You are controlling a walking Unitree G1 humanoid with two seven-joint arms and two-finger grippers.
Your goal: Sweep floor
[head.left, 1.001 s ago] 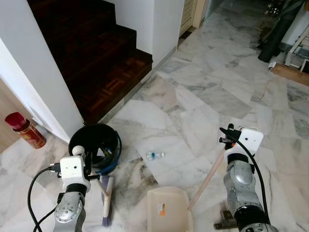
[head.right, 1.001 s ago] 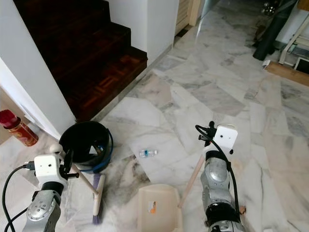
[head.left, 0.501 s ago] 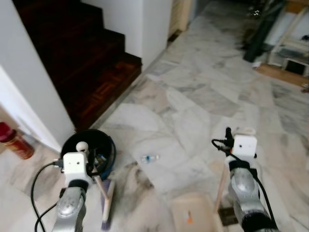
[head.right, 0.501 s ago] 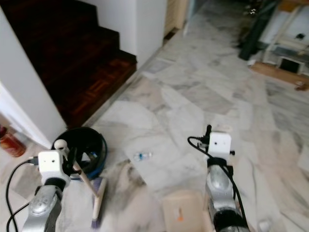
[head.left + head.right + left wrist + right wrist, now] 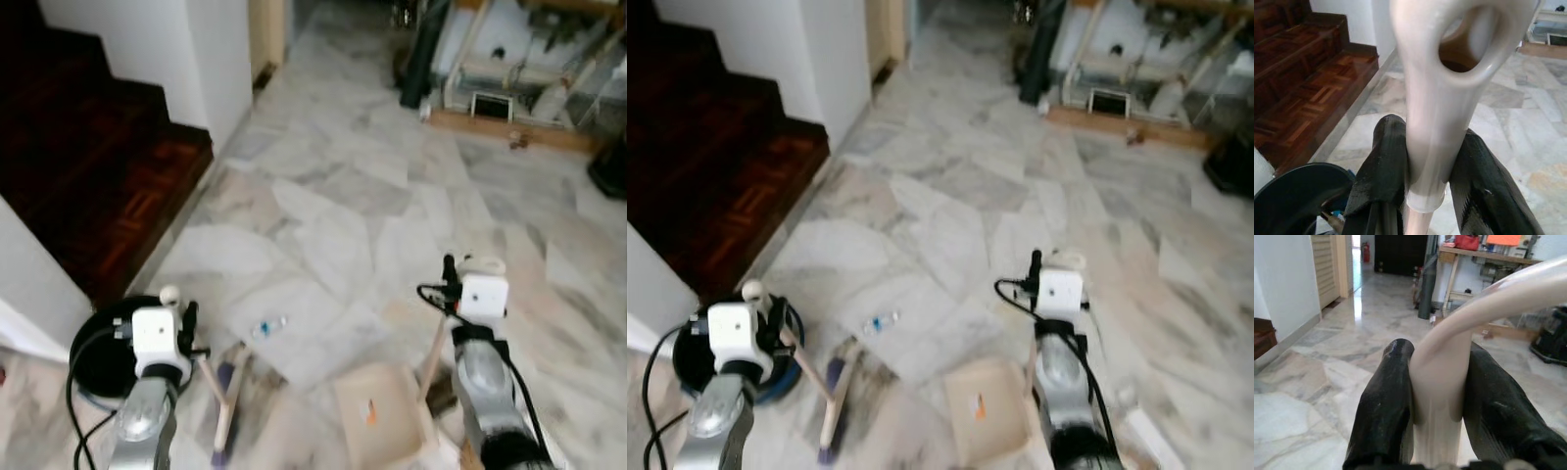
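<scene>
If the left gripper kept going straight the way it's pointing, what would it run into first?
Probably bare marble floor beyond the broom handle that the left gripper clamps; the wooden stairs lie off to one side. Depth is unclear.

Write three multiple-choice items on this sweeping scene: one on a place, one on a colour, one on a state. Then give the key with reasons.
1. Where does the small bottle lie?
A. in the bucket
B. on the floor between broom and dustpan
C. on the stairs

2. What colour is the dustpan?
A. cream
B. red
C. blue

3. What does the left gripper hold?
A. nothing
B. the bottle
C. the broom handle

Key: B, the bottle lies on bare marble ahead of both tools; A, its pan and handle look cream; C, the left wrist view shows the jaws shut on the pale handle.
</scene>
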